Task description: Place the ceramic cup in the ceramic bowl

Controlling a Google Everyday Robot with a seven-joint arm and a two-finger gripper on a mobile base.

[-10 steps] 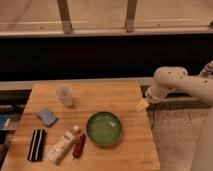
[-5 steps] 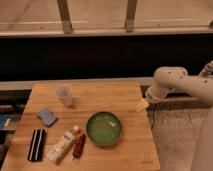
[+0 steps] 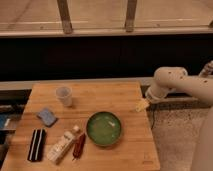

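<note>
On the wooden bench (image 3: 107, 95), a small pale whitish tapered ceramic cup (image 3: 64, 95) is seen standing upright towards the back left. The round glossy green ceramic bowl (image 3: 89, 131) is set well apart, front centre. The gripper (image 3: 142, 105) is held over the right edge, jaws spread and empty.

Counter (image 3: 125, 92) fills the lower left and centre of the frame. Ceramic cup (image 3: 64, 95) stands upright in the counter's upper left part. Ceramic bowl (image 3: 104, 129) sits at lower centre, down and right of the cup and well apart from it. Sponge (image 3: 47, 116) lies below the cup, to its left. Lower left, from left to right: flat case (image 3: 36, 145), carton (image 3: 62, 145), slim packet (image 3: 79, 145), with the packet just beside the bowl. Gripper (image 3: 142, 105) is at the counter's right edge, up and right of the bowl and apart from it.
</note>
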